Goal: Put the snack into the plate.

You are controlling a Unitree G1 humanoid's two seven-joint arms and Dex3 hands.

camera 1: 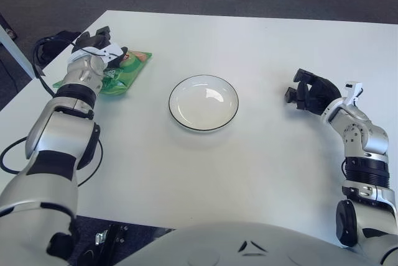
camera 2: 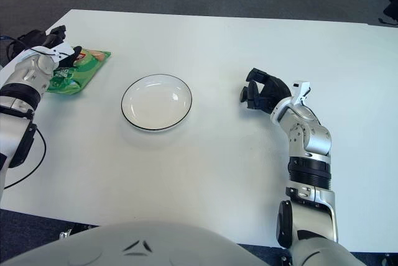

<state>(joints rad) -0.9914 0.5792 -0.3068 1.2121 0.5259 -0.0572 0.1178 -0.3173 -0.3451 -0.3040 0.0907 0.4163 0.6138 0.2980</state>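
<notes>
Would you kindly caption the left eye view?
Left robot hand over green snack bag; empty plate centre; right robot hand idle.

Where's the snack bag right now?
The snack bag lies on the table's far left, left of the plate, with the left hand over its far end.

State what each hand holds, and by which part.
Left hand is over the snack bag's upper left end; a grasp cannot be told. Right hand holds nothing.

left hand point(camera 2: 53, 51) on snack point(camera 2: 81, 69) | plate point(camera 2: 156, 102) — mid-table | right hand point(camera 2: 261, 92) — beside
</notes>
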